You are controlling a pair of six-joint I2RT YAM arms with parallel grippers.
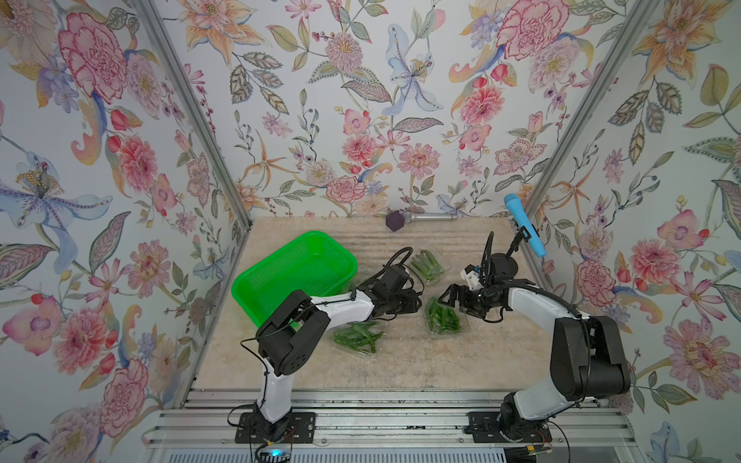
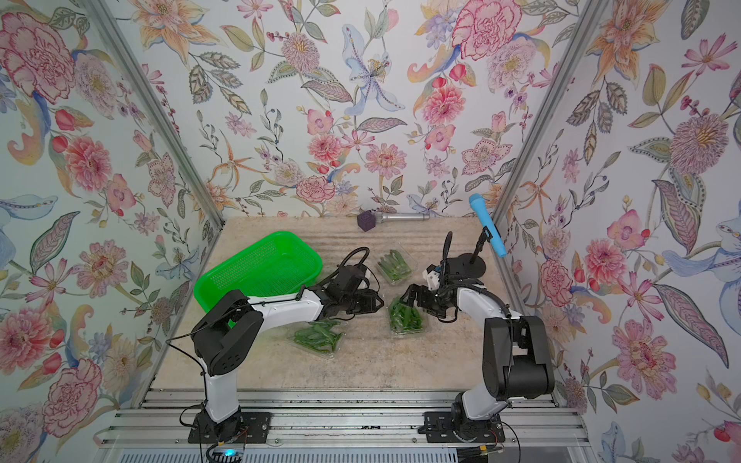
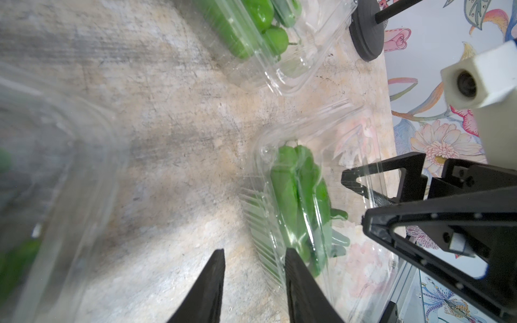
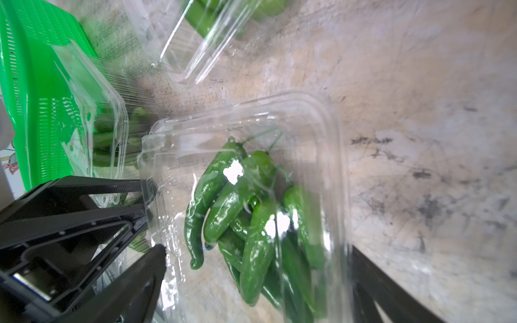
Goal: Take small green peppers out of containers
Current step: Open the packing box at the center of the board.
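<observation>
Nearest, the metal rails (image 1: 361,417) carry both arm bases, and beyond them a wide strip of the table (image 1: 421,368) lies bare. Next comes the near box (image 1: 355,340), clear plastic with green pods inside, partly under the left forearm.

Just past it sits the middle box (image 4: 335,156). Its peppers (image 4: 251,212) lie heaped inside, glossy, stems away from the right tool (image 4: 257,249). That tool stands spread wide, one finger on each side of this box and close to its walls; whether they press on the plastic I cannot tell.

The left tool (image 3: 254,251) faces it from the other side, partly open with only bare table between its tips and one finger (image 3: 299,279) right at the box's ribbed edge. There is little room between the two tools.

Farther back, the green basket (image 1: 296,272) fills the left side up to the wall, with another box (image 4: 106,112) of pods against it. The far box (image 1: 428,265) sits just beyond the left tool, near the round stand base (image 1: 503,262) of a blue microphone (image 1: 525,226). Behind these the table is bare as far as a grey microphone (image 1: 425,218) — lying along the back wall.
</observation>
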